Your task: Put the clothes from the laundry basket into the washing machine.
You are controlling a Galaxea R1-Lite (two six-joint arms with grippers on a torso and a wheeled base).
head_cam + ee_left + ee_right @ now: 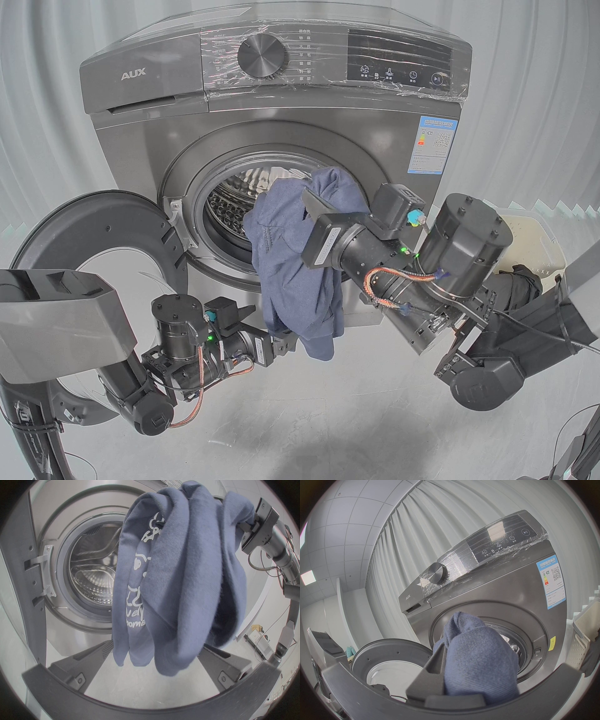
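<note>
A pale, pleated curtain (531, 94) spans the upper part of the head view from left edge to right, and a smooth light grey floor (325, 406) lies across the lower middle. The right wrist view shows a ceiling (347, 511) of square white tiles above the curtain, a lit rectangular light panel (307, 577) set in it, and a plain white wall (359, 614) beside the curtain.

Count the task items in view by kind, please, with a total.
Grey metal front-loading washing machine: 1
Cream plastic laundry basket: 1
Garments: 2 (blue fabric garment hanging before the drum opening, dark garment in the basket)
Total: 4
</note>
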